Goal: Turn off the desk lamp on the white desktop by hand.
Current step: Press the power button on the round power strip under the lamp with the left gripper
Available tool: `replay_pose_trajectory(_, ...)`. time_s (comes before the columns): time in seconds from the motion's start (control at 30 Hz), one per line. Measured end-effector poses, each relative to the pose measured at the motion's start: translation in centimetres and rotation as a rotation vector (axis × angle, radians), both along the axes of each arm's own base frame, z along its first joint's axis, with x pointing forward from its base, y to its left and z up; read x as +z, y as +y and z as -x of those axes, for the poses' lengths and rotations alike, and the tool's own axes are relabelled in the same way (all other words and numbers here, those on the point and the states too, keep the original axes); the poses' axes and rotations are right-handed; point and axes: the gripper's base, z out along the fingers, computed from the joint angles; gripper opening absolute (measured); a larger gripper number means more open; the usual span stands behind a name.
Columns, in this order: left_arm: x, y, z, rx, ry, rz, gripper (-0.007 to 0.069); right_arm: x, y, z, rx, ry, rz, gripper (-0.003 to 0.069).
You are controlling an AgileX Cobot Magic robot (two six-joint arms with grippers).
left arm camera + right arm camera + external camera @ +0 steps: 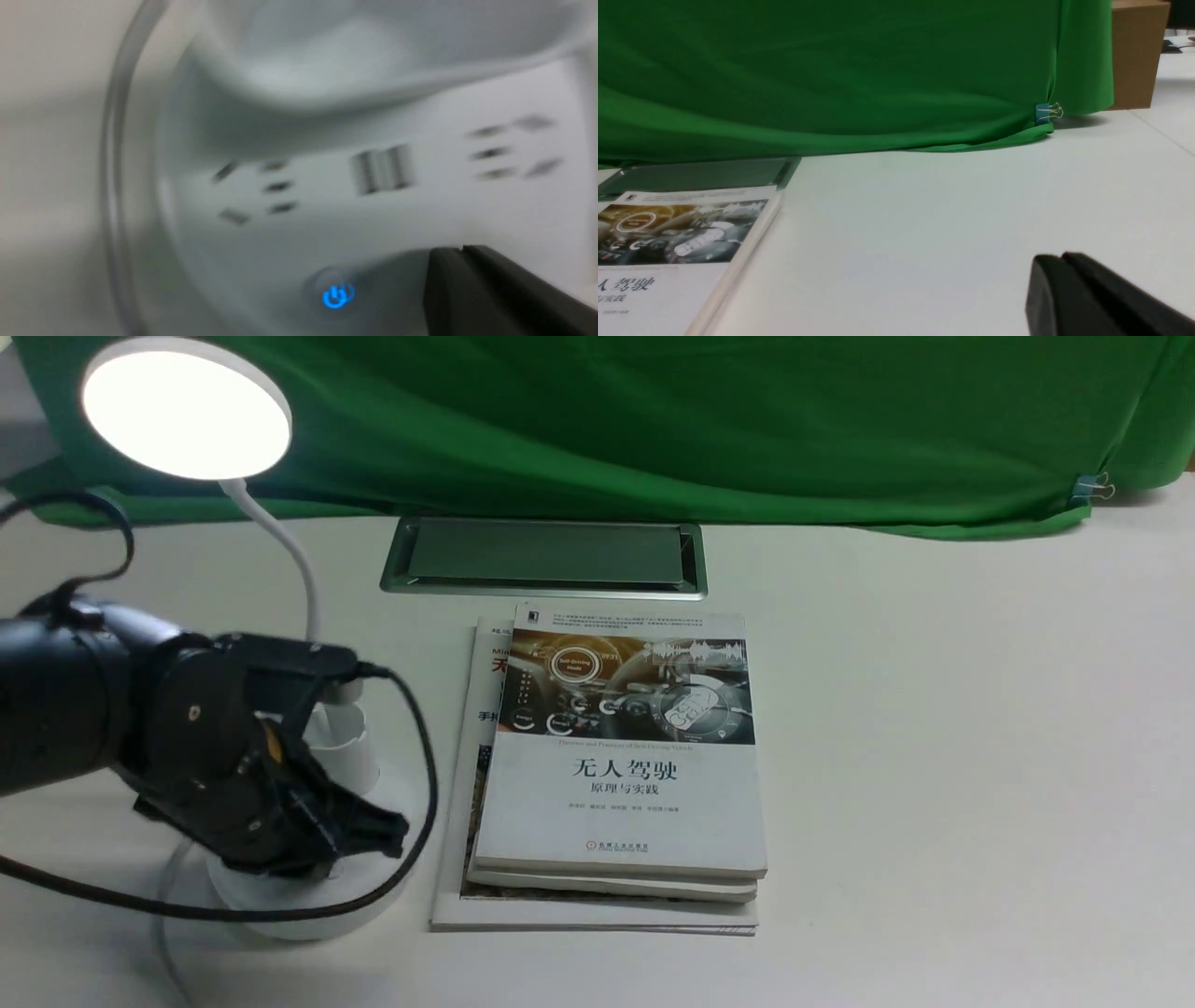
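White light pours from the disc head of the desk lamp (187,415), which stands at the left of the white desktop (934,756) beside a stack of books (621,775). It is lit, so the task is not yet done. Your left gripper (392,826) hovers low over the lamp's round base (308,910), fingers pressed together into one blunt tip. In the left wrist view the gripper (460,252) sits just beside the glowing blue power button (337,295), not on it; the blur hides whether it touches the base. From here you likely need a short sideways shift to centre the tip on the blue symbol, then a straight, gentle press and release. Keep the fingers together so they cannot straddle the button, and steer clear of the sockets (254,191) and the trailing black cable (425,784). Your right gripper (1059,259), also pinched together on nothing, sits low over bare desktop.
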Motion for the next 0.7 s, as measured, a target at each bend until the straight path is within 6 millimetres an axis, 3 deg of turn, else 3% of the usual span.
replay_pose_trajectory(0.47, 0.2, 0.5, -0.6, -0.009, -0.007, 0.012, 0.0001, 0.0, 0.0, 0.0, 0.000, 0.000, 0.000, 0.0035)
replay_pose_trajectory(0.7, 2.2, 0.4, -0.4, -0.018, -0.018, 0.022, 0.0001, 0.0, 0.0, 0.0, 0.000, 0.000, 0.000, 0.0035)
